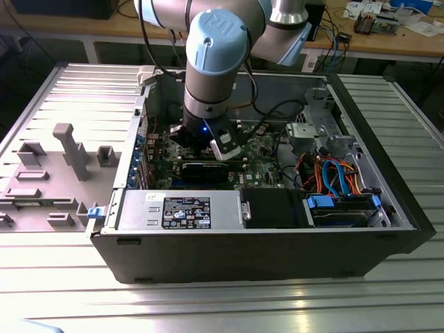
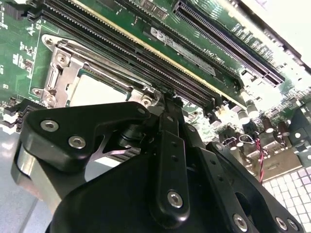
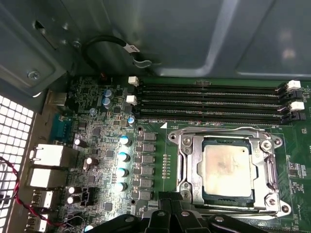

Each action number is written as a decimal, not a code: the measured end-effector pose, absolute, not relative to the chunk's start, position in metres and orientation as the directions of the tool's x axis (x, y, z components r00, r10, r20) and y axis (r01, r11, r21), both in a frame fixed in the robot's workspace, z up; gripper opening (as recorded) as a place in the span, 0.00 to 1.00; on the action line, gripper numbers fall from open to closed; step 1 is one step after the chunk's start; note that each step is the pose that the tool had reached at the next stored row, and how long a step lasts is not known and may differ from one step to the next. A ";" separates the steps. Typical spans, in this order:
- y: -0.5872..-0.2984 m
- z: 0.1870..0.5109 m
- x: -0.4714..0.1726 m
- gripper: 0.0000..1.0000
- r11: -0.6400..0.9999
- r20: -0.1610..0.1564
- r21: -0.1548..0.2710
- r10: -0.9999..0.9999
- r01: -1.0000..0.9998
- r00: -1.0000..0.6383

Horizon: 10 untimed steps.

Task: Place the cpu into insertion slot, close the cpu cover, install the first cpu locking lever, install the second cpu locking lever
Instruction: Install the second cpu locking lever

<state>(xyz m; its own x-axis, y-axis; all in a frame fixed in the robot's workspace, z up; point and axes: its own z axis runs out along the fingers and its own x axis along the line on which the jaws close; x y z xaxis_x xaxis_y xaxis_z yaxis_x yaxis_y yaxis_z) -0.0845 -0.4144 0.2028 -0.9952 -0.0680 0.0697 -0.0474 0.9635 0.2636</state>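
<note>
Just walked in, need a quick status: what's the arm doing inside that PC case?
The arm has its gripper down inside the open computer case, right at the edge of the insertion slot on the green motherboard. In the first wrist view the cpu already sits in the slot, and the cpu cover looks closed over it, framing its silvery top. Whether both locking levers are latched can't be told.

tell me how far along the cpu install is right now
Done: the cpu sits in the insertion slot, and the cpu cover lies flat around it. In hand: the gripper is low at the socket's edge. Whether the locking levers are latched isn't clear.
</note>
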 end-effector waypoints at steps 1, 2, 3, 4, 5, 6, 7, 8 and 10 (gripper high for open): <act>-0.414 0.204 -0.084 0.11 0.964 0.070 0.263 -0.068 -0.047 -0.995; -0.414 0.206 -0.085 0.11 0.963 0.070 0.264 -0.068 -0.047 -0.995; -0.414 0.208 -0.085 0.11 0.964 0.070 0.264 -0.068 -0.047 -0.995; -0.414 0.213 -0.085 0.11 0.964 0.070 0.263 -0.068 -0.047 -0.995; -0.414 0.217 -0.085 0.11 0.964 0.070 0.264 -0.067 -0.047 -0.995; -0.414 0.223 -0.085 0.11 0.964 0.070 0.263 -0.067 -0.047 -0.995; -0.414 0.224 -0.084 0.11 0.963 0.070 0.264 -0.067 -0.047 -0.995; -0.414 0.224 -0.084 0.11 0.963 0.070 0.264 -0.067 -0.047 -0.995; -0.414 0.225 -0.085 0.11 0.964 0.070 0.263 -0.067 -0.047 -0.995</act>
